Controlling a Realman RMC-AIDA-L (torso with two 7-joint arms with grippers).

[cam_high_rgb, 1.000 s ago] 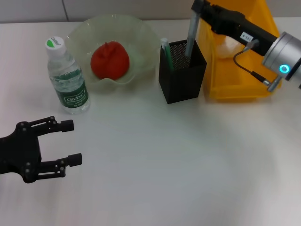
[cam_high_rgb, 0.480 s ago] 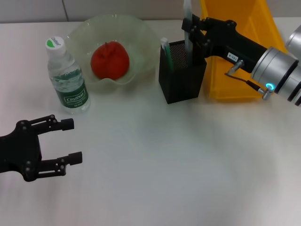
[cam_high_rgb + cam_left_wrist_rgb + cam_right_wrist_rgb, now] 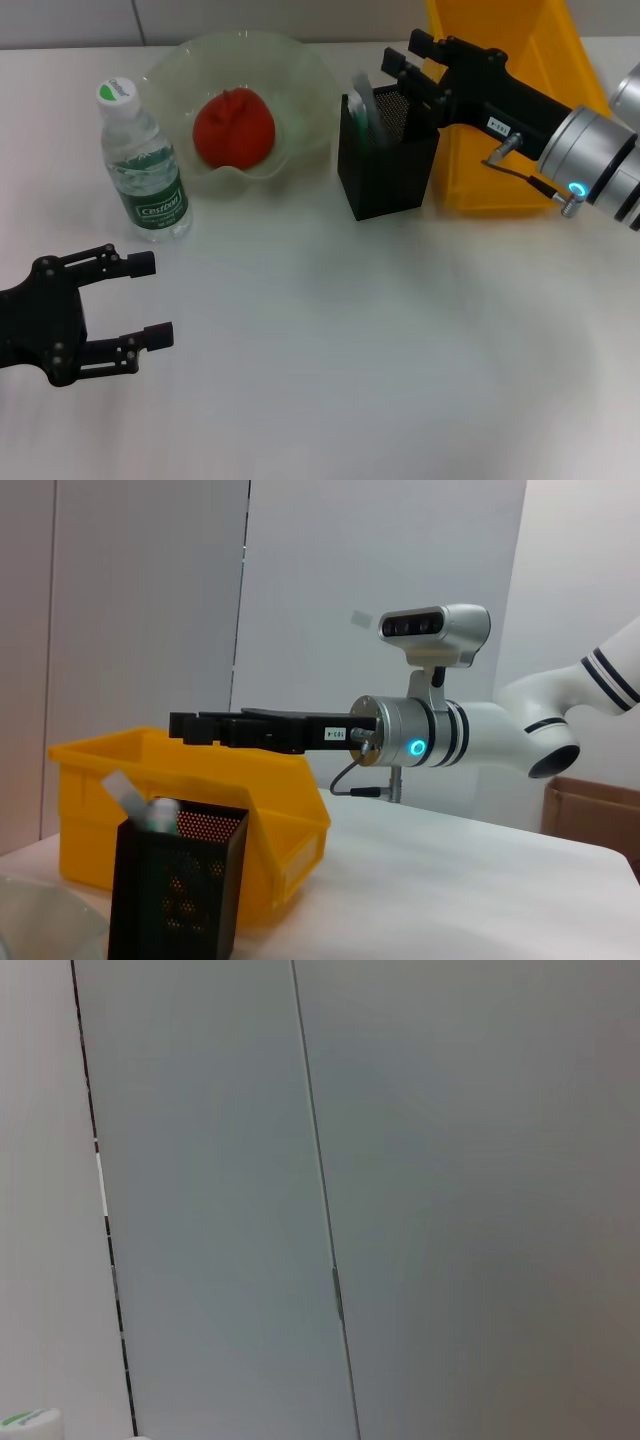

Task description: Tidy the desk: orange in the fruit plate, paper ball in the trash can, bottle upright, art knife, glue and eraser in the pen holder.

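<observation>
Head view: I see a wide bare stretch of white desk [image 3: 380,340] in front and centre, plenty of room there. Objects crowd the far edge. Left gripper [image 3: 150,300] sits near the front left corner, fingers spread, holding nothing, well apart from the bottle [image 3: 141,165]. The bottle stands upright, clear plastic, green label and white cap, just beside the fruit plate [image 3: 300,85]. That plate is translucent with a wavy rim, and the orange [image 3: 233,127] lies in it. Black mesh pen holder [image 3: 385,155] is square, touching or almost touching the yellow bin [image 3: 500,150]. Right gripper [image 3: 400,70] hovers over the holder's far rim, fingers parted, empty. Two pale sticks [image 3: 362,100] lean inside the holder; I can't tell which item is which.

Left wrist view: right gripper [image 3: 185,728] is level above the holder [image 3: 175,890], clear of the sticks [image 3: 135,795].

Right wrist view: grey wall panels [image 3: 400,1200], and the bottle's cap in the bottom left corner.
</observation>
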